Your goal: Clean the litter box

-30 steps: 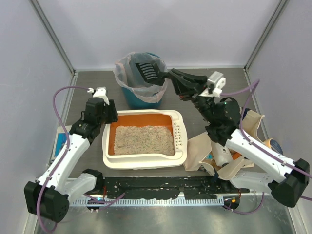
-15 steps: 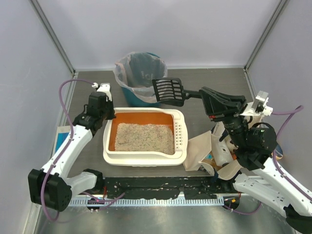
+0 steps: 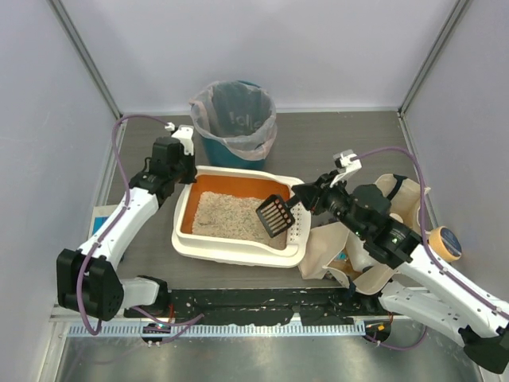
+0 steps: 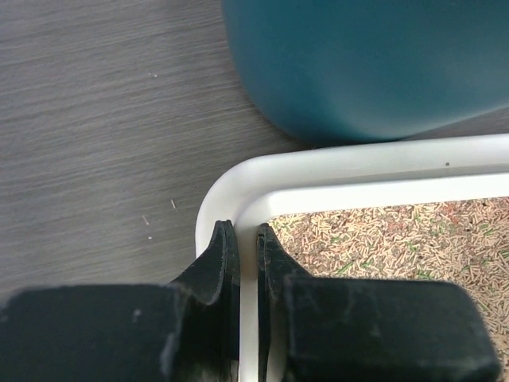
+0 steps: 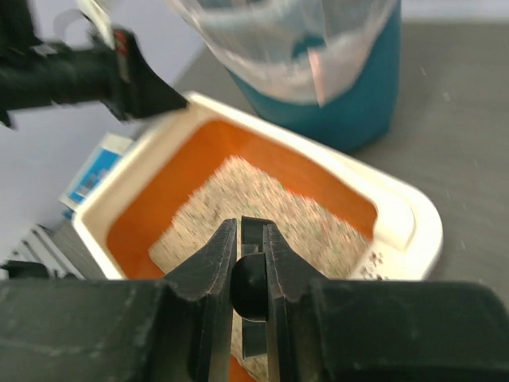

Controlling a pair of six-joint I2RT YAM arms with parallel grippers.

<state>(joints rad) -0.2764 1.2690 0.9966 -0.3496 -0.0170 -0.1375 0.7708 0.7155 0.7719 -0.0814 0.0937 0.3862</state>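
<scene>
1. Two tools were seen at one litter box (image 3: 238, 253), which sat mid-table (image 3: 342, 147), slightly skewed, w/ its perforated rim end toward the right arm.
2. Box details were noted: cream-white outside, orange inner walls, grey-beige litter (image 3: 227, 213) spread over the floor.
3. The left tool (image 3: 183, 169) was placed at the far-left corner of the box. In the left wrist view (image 4: 242, 232) its jaws were drawn almost together, w/ the white rim of the litter box (image 4: 334, 171) pinched between them.
4. The right tool (image 3: 308, 196) was clamped on the handle of a black slotted scoop (image 3: 274, 215). In the right wrist view (image 5: 246, 235) the dark handle of the scoop (image 5: 249, 282) was gripped between the fingers (image 5: 215, 263), w/ hardly any gap left.
5. The scoop head was held tilted over the right part of the litter, just beside the perforated end. Whether it touched the litter could not be told.
6. A teal bin (image 3: 235, 119) w/ a clear plastic liner was seen just beyond the far edge of the box. In the left wrist view the bin (image 4: 358, 64) was close beside the held corner, but contact could not be told.
7. A beige tote bag (image 3: 334, 239) was slumped against the box's right end, partly under the right arm.
</scene>
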